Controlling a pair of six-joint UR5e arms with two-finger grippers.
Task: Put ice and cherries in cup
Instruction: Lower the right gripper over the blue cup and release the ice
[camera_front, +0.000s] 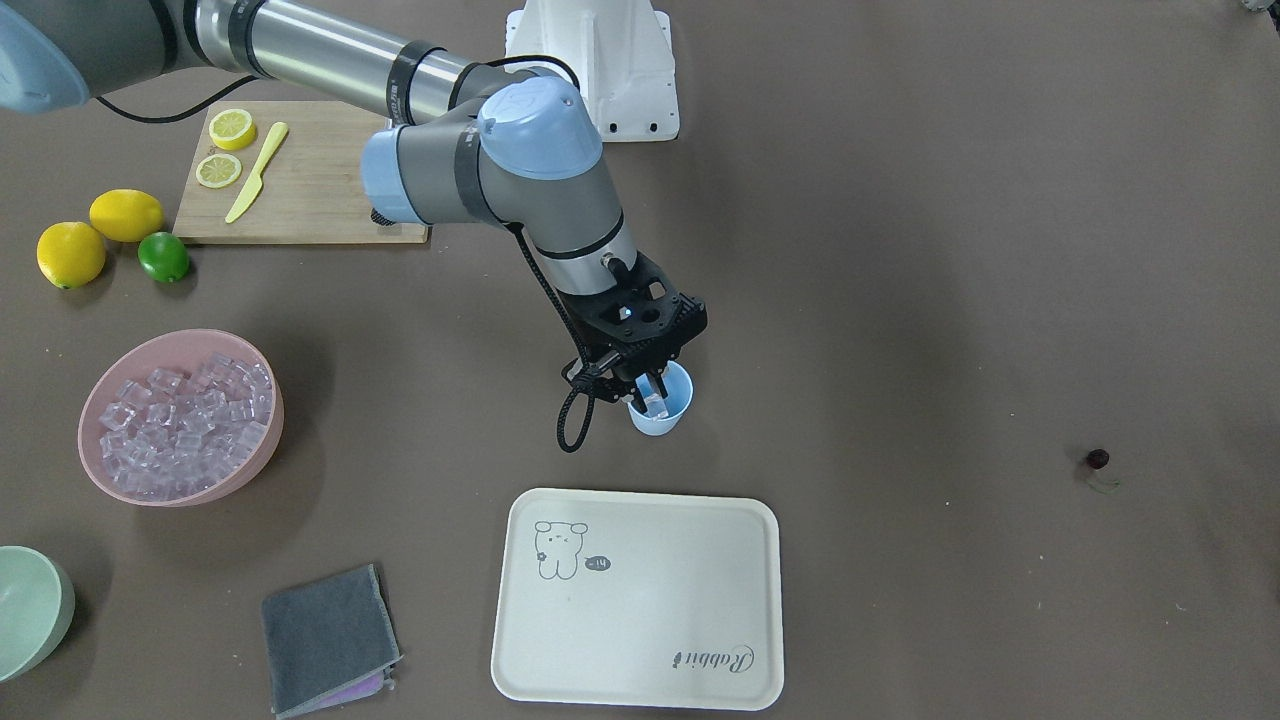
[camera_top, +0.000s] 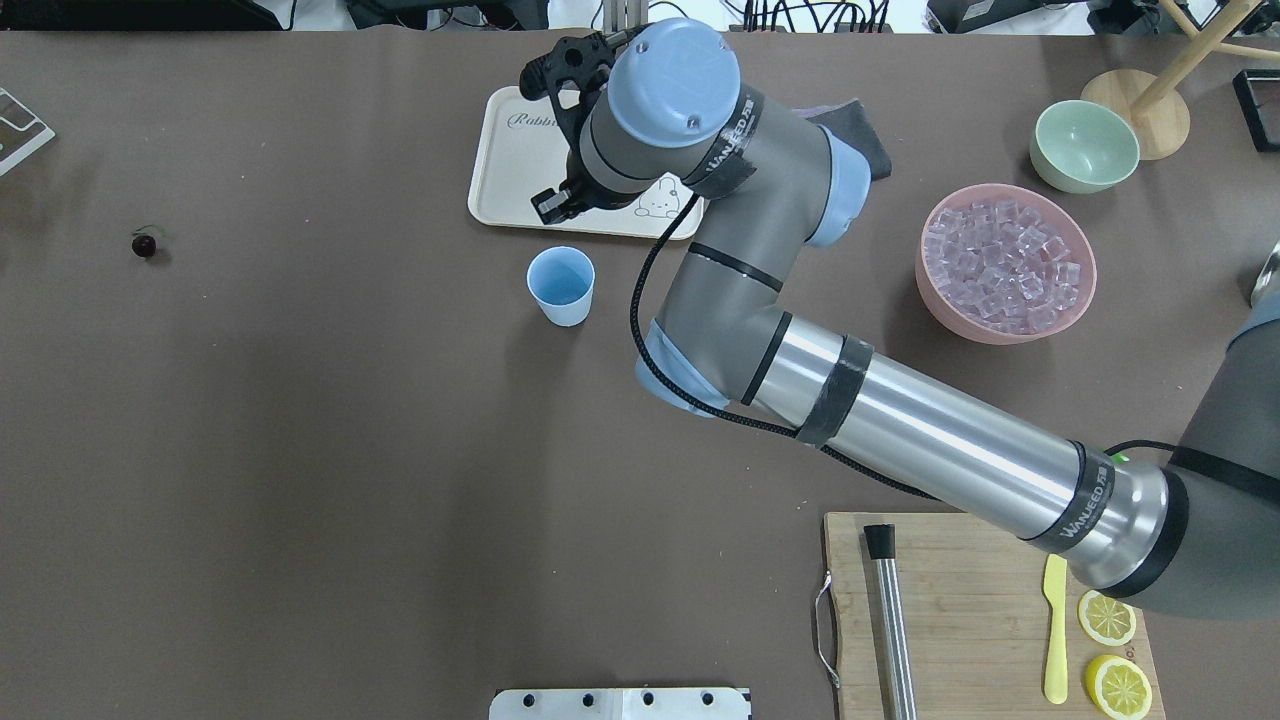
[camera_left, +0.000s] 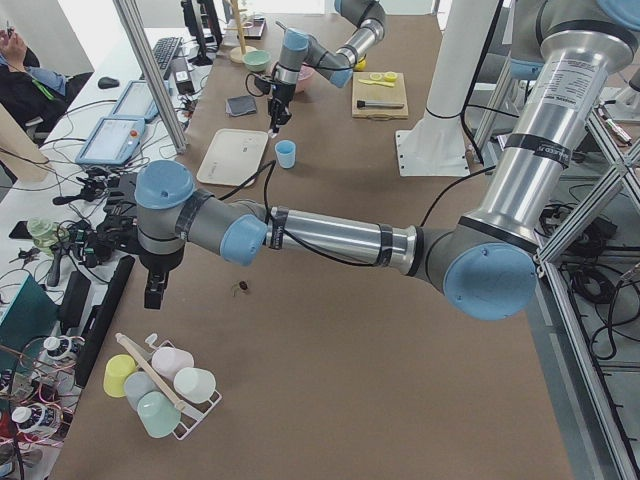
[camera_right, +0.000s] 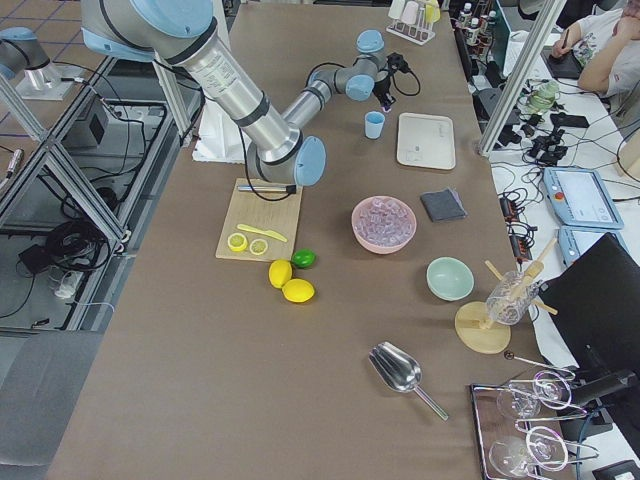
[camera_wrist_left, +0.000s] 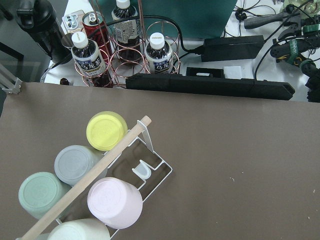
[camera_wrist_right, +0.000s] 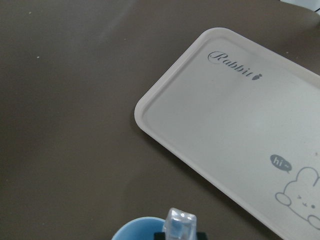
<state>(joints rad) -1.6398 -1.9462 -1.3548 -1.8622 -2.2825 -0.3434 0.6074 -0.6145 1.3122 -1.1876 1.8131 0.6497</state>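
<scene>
The light blue cup (camera_front: 662, 412) stands upright mid-table, just behind the cream tray; it also shows in the overhead view (camera_top: 561, 285). My right gripper (camera_front: 651, 388) hangs right over the cup's mouth, shut on a clear ice cube (camera_wrist_right: 180, 225) just above the rim (camera_wrist_right: 135, 231). The rest of the ice (camera_front: 185, 420) fills the pink bowl (camera_front: 255, 465). The dark cherry (camera_front: 1097, 459) lies alone on the table far off on my left side (camera_top: 144, 244). My left gripper (camera_left: 155, 290) hovers near the cherry (camera_left: 243, 288); I cannot tell if it is open.
A cream tray (camera_front: 640, 600) lies beyond the cup. A cutting board (camera_front: 300, 180) holds lemon slices and a yellow knife, with two lemons and a lime (camera_front: 163, 257) beside it. There is a pale green bowl (camera_front: 30, 610), a grey cloth (camera_front: 330, 640) and a rack of cups (camera_wrist_left: 107, 131).
</scene>
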